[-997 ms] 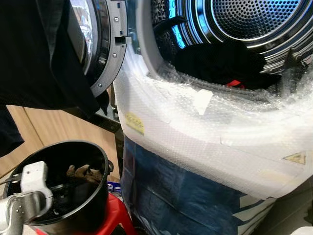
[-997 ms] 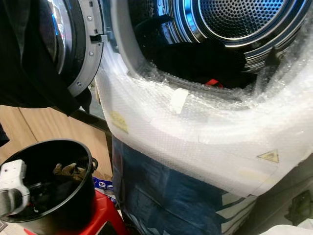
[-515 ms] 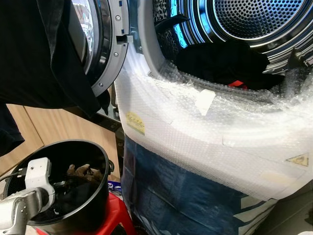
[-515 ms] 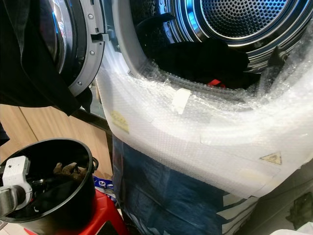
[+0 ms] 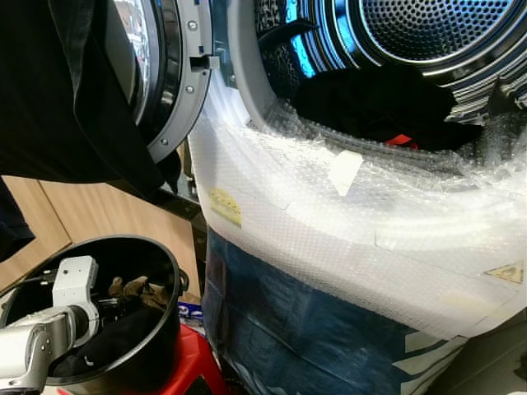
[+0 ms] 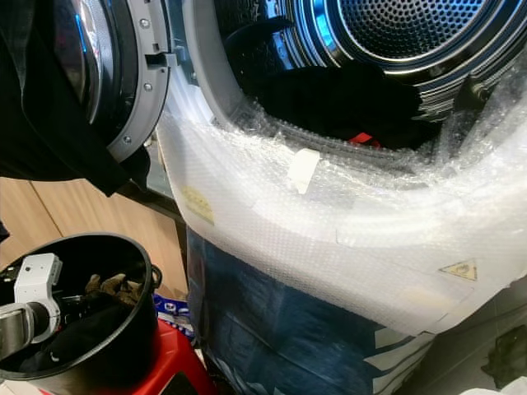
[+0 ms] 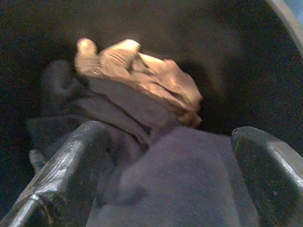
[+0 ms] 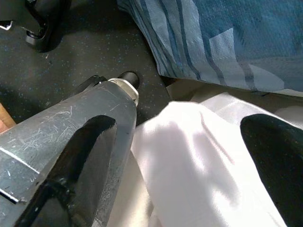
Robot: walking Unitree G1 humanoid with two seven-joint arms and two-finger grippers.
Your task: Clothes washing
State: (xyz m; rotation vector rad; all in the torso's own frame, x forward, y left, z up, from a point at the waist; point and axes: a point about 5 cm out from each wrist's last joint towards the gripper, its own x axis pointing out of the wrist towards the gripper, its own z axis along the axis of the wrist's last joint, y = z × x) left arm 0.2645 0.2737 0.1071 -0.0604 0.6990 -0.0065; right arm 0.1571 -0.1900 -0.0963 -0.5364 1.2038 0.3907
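Inside the black bucket (image 5: pixel 165 271), left tool (image 7: pixel 165 156) spread wide, straddling the dark garment (image 7: pixel 180 189); tan cloth (image 7: pixel 142 75) just beyond. Right tool (image 8: pixel 180 156) open, idle.

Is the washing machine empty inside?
No, dark clothes with a bit of red already lie in the washing machine drum, behind the bubble wrap.

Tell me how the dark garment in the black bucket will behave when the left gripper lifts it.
The dark garment lies crumpled in soft folds, so it will probably drape limply. It lies against the tan cloth, which may drag along. The left gripper, open astride it inside the black bucket, probably needs a pinched fold.
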